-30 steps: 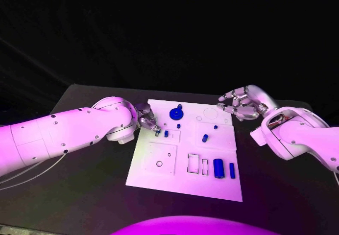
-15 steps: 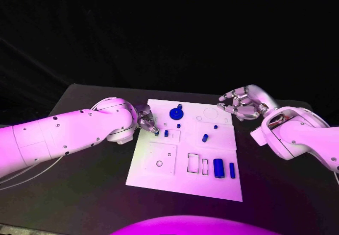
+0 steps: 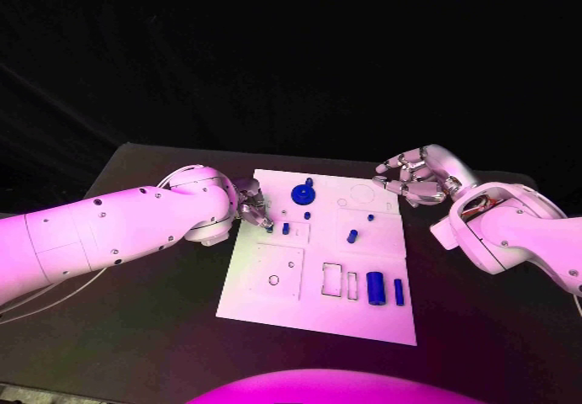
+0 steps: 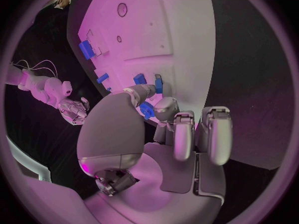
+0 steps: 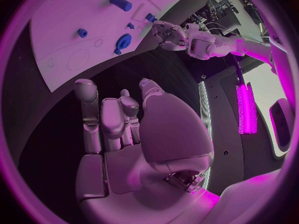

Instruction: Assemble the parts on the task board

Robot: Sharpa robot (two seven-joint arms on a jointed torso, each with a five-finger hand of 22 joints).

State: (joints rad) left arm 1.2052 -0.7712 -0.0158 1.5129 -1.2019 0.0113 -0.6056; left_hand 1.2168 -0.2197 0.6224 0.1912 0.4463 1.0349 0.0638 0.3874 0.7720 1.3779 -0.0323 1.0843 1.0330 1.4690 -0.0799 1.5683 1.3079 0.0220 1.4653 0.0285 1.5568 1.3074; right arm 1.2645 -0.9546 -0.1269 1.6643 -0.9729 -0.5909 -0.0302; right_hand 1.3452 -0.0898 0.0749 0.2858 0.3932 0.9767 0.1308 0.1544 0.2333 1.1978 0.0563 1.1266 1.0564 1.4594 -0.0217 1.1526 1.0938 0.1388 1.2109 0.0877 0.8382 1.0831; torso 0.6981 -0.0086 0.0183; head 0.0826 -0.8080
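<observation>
left hand (image 3: 255, 208) fingers pinch a blue part (image 4: 147, 110) over the task board (image 3: 318, 311); right hand (image 3: 416, 178) curled, holding nothing

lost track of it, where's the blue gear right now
In the head view the blue gear sits near the task board's far edge, just right of the left hand.

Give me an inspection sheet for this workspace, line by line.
Surface: black table, white task board in the middle.
Job's things: blue gear-shaped part, blue cylinder, slim blue bar and small blue pegs on the board.
Clutter: nothing seen.
Hands: left hand pinches a small blue part at the board's left edge; right hand curled, holding nothing, off the board's far right corner.
Cables: thin wires beside the left arm.
Surroundings: dark backdrop.
</observation>
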